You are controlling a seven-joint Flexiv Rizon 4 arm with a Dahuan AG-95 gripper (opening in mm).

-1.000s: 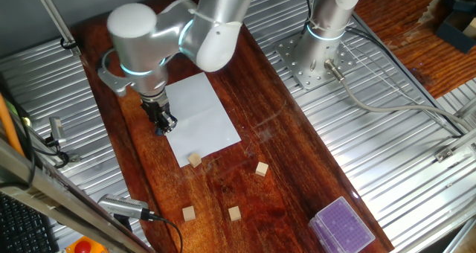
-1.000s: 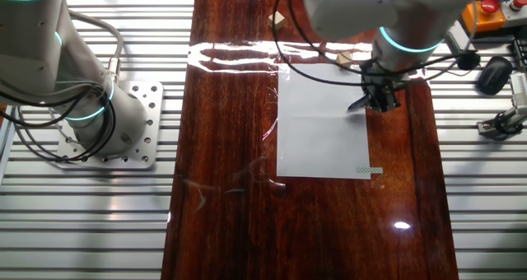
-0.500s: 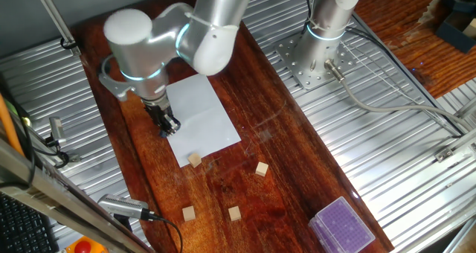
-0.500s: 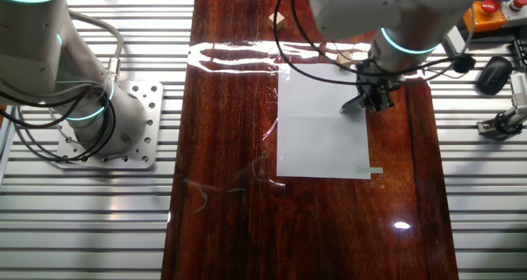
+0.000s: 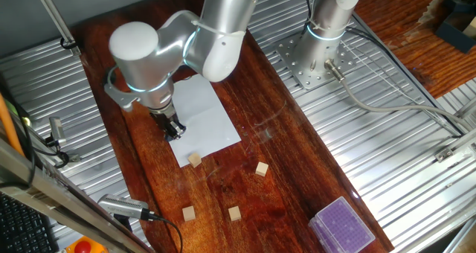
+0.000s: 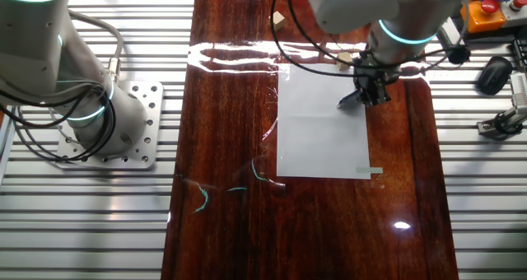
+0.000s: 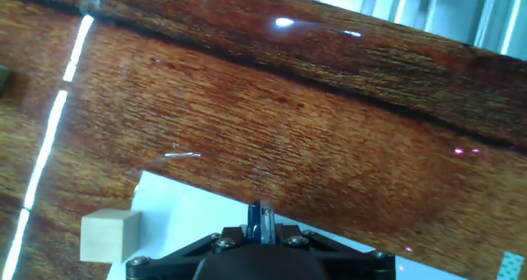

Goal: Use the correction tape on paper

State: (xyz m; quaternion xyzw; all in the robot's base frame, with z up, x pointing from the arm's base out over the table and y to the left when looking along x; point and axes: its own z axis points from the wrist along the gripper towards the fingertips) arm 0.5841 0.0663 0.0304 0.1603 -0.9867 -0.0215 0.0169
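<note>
While clamping tape (image 6: 349, 101), claw (image 6: 368, 96) downward.

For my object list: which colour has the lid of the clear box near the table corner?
Purple, with a fine dotted texture; the box shows best in one fixed view.

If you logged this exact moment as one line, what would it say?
gripper: shut on correction tape | over paper, near its edge | wooden cube on paper corner

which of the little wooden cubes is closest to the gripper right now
The wooden cube at the paper's near corner, just below the gripper. The other three cubes sit farther down the table, off the paper.
</note>
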